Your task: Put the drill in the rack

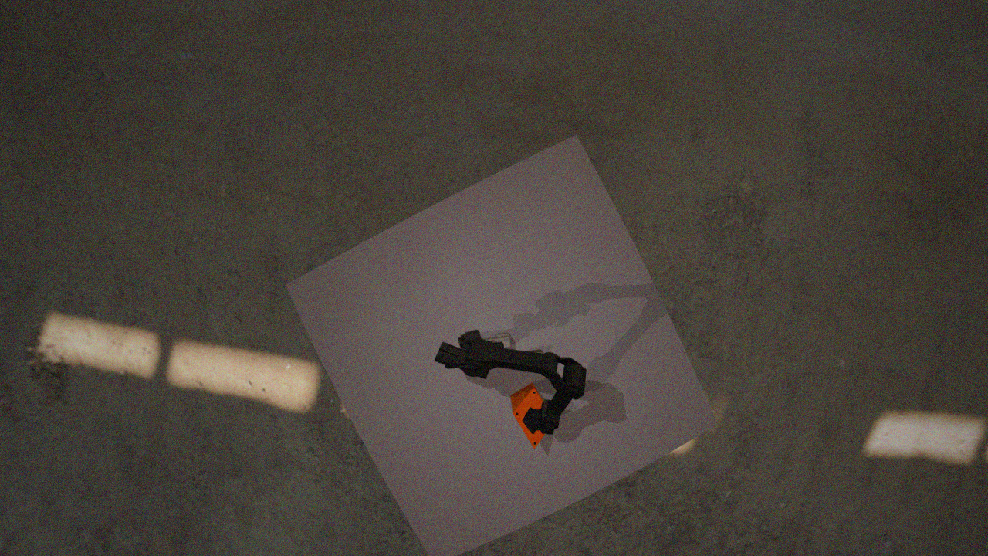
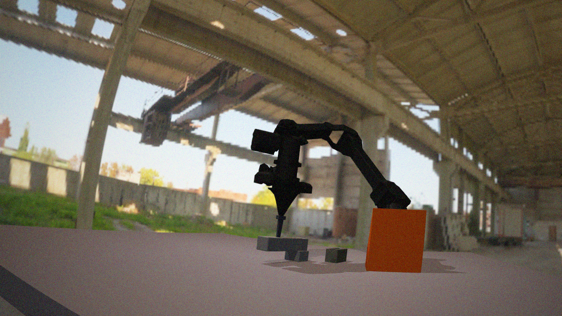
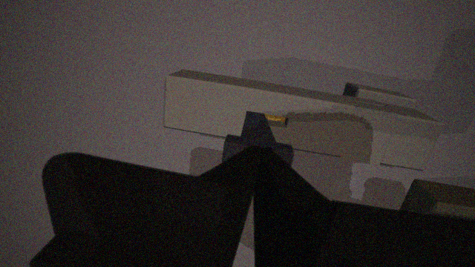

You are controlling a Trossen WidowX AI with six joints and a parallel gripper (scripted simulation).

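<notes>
Key position: you have the dark item taken to be the key (image 2: 279, 228) (image 3: 257, 127) directly below the claw (image 2: 280, 214) (image 3: 258, 156), its head at the fingertips. Contact looks likely, though the exterior view cannot settle it. Its long axis stands near upright, in line with the claw, and its foot meets the grey block (image 2: 275, 243) (image 3: 200, 98). The block's own long axis runs crosswise to that stem.

Claw condition: fingers together, nothing clamped between them. One arm only, so no choice of side arises.

Judgement: your next move appears to be a straight push downward along the stem; a sideways offset could let the tips slip off the head.

Drill: not identified with certainty. A small yellow piece (image 3: 275, 119) shows beside the key's foot; you should not assume it is the drill.

Markings: no brand, label or writing can be read
</notes>
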